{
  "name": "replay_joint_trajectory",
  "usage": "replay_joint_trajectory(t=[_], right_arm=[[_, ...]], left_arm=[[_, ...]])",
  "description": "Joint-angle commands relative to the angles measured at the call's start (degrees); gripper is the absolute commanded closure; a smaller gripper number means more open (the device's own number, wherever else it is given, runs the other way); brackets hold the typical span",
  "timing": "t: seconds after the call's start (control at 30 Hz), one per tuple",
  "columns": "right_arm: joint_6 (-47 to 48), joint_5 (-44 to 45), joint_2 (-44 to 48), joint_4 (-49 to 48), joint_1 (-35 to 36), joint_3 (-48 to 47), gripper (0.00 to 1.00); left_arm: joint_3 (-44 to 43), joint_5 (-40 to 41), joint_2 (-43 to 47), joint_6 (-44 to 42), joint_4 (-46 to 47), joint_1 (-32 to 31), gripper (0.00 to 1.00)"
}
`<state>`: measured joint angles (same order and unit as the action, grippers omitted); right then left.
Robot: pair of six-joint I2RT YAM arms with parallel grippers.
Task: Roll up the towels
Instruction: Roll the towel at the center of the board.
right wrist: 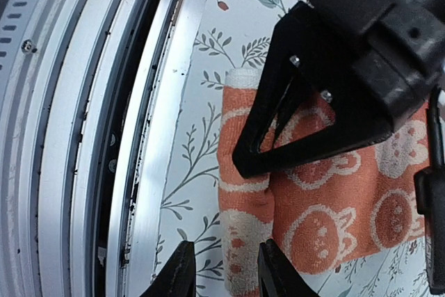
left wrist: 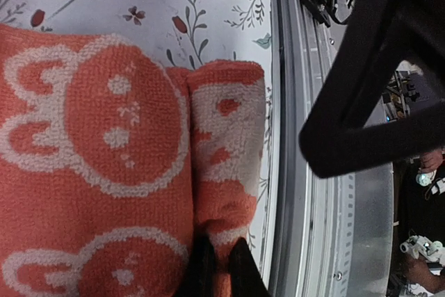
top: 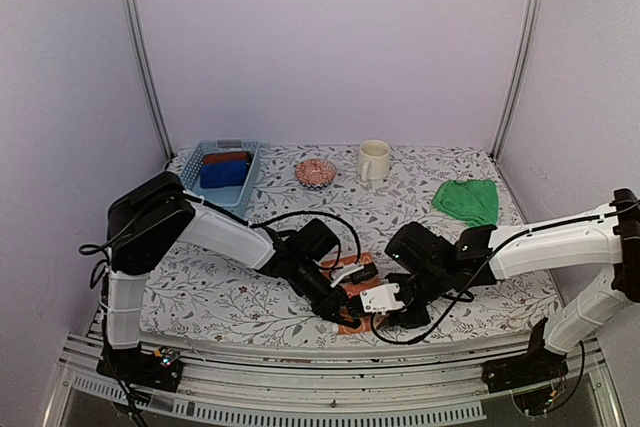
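An orange towel [left wrist: 90,172] with white rabbit prints lies flat near the table's front edge, and its near edge is turned into a short roll [left wrist: 226,130]. My left gripper [left wrist: 221,243] is shut on one end of that roll. My right gripper [right wrist: 227,245] stands open at the roll's other end [right wrist: 243,241]; the cloth lies between its fingers, and its left finger is clear of the cloth. In the top view both grippers [top: 345,315] [top: 368,297] meet over the orange towel [top: 352,328]. A plain green towel [top: 468,200] lies crumpled at the back right.
A pale blue basket [top: 245,152] at the back left holds a blue and a dark red cloth roll. A pink ruffled bowl [top: 316,172] and a cream mug [top: 373,159] stand at the back. The metal table rail [right wrist: 104,137] runs right beside the roll.
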<state>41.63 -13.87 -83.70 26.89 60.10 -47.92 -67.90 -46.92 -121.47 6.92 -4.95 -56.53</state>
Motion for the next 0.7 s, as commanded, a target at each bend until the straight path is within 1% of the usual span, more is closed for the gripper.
replay_joint_trajectory(t=[0.0,0.2,0.33,0.4,0.53,0.67], right_arm=[[1.6,7.1,-3.8,-5.6,3.1,2.0,0.66],[1.3,10.4,-8.8,-10.1,3.7,3.3,0.67],[1.1,13.2,-11.0,-10.9,4.5,3.5,0.68],[1.0,13.2,-9.1,-10.1,4.8,3.1,0.69],[1.2,10.0,-4.1,-6.3,4.8,1.4,0.69],[0.6,8.5,-2.9,-3.0,4.8,-0.6,0.68]], left_arm=[[1.9,4.2,-3.9,0.5,-5.7,0.4,1.00],[2.2,3.3,-4.1,0.2,-5.6,0.4,1.00],[1.8,3.8,-4.2,-0.7,-6.5,0.6,1.00],[1.7,3.9,-4.3,-1.0,-6.9,0.6,1.00],[1.9,3.7,-4.6,-1.0,-7.1,0.6,1.00],[2.0,3.4,-4.6,-0.6,-6.7,0.7,1.00]])
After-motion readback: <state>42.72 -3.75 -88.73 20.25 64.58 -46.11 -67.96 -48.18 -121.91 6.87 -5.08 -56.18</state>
